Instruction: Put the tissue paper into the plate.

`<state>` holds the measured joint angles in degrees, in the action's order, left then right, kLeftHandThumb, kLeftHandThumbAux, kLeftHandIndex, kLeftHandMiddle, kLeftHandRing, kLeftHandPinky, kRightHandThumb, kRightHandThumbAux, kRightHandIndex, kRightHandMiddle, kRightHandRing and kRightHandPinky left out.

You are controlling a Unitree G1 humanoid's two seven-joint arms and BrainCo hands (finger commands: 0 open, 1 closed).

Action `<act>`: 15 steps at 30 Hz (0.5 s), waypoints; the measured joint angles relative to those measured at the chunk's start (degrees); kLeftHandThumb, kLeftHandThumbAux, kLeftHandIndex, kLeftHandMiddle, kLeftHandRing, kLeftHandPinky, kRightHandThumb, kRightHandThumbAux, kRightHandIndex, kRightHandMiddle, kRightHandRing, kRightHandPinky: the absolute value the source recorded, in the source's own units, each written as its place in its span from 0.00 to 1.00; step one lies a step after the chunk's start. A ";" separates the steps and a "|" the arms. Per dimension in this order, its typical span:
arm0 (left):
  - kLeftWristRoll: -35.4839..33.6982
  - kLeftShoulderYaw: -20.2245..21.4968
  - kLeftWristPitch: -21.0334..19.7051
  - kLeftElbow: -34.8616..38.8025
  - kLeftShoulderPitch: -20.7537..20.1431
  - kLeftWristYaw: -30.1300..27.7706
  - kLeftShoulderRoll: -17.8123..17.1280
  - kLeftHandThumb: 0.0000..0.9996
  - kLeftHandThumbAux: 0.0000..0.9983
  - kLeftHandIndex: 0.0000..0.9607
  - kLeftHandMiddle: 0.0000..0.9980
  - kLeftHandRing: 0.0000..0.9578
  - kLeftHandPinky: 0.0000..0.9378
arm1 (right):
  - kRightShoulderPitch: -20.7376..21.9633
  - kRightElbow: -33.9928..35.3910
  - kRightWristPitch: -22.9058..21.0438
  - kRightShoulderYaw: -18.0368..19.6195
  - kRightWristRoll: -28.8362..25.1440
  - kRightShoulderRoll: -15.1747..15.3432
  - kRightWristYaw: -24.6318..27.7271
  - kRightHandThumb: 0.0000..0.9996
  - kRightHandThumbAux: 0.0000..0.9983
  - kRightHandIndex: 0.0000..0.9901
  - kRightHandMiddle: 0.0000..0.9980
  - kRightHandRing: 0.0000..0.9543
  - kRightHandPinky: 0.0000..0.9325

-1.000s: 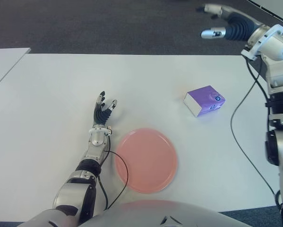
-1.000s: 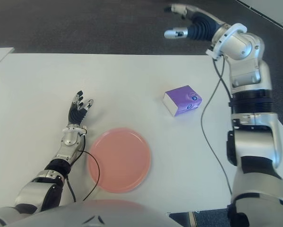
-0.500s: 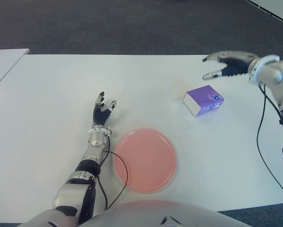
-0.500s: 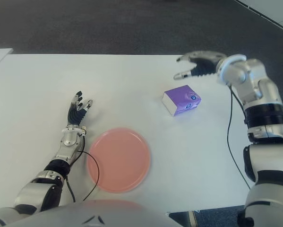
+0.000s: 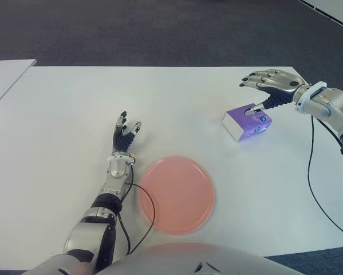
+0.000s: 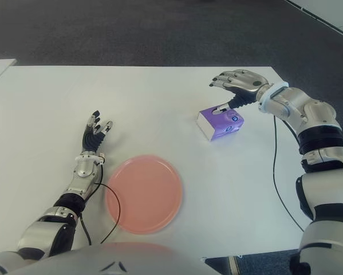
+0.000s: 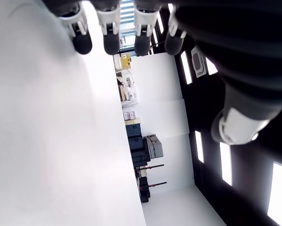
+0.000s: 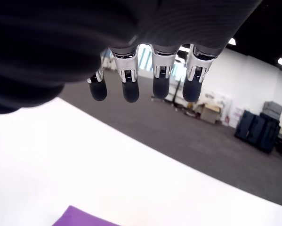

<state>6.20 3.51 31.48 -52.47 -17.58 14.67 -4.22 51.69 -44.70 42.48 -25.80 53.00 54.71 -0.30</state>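
The purple tissue pack [image 5: 247, 122] lies on the white table [image 5: 177, 109], right of centre, a white face turned toward me. My right hand [image 5: 265, 86] hovers over its far right corner, fingers spread and holding nothing, thumb tip close above the pack. In the right wrist view the fingertips [image 8: 129, 91] hang apart above the table, and a purple corner of the pack [image 8: 79, 217] shows below. The pink plate [image 5: 176, 193] sits near the front, left of the pack and bare. My left hand [image 5: 125, 133] stands on edge beside the plate's far left rim, fingers extended.
A black cable [image 5: 145, 213] loops from my left forearm over the plate's left edge. Another cable [image 5: 312, 172] hangs from my right arm over the table's right part. A second white table [image 5: 5, 74] stands at the far left. Dark carpet [image 5: 160, 28] lies beyond.
My right hand has swung down from high beyond the table's far edge to just over the tissue pack. The pack, the plate and my left hand stay where they were.
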 measured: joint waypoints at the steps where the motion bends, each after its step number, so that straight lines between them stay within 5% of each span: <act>1: -0.01 0.00 0.01 -0.03 -0.01 -0.02 0.00 0.05 0.57 0.00 0.00 0.00 0.00 | 0.21 -0.48 0.39 -0.23 0.20 0.00 -0.88 0.54 0.15 0.00 0.00 0.00 0.00; 15: -0.03 0.04 0.83 -0.55 -0.06 -0.03 -0.09 0.05 0.56 0.00 0.00 0.00 0.00 | 0.66 -4.84 3.09 -4.76 3.81 -0.37 -6.23 0.52 0.14 0.00 0.00 0.00 0.00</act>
<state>6.17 3.55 32.31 -53.01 -17.64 14.64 -4.30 52.35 -49.54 45.57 -30.57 56.82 54.34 -6.53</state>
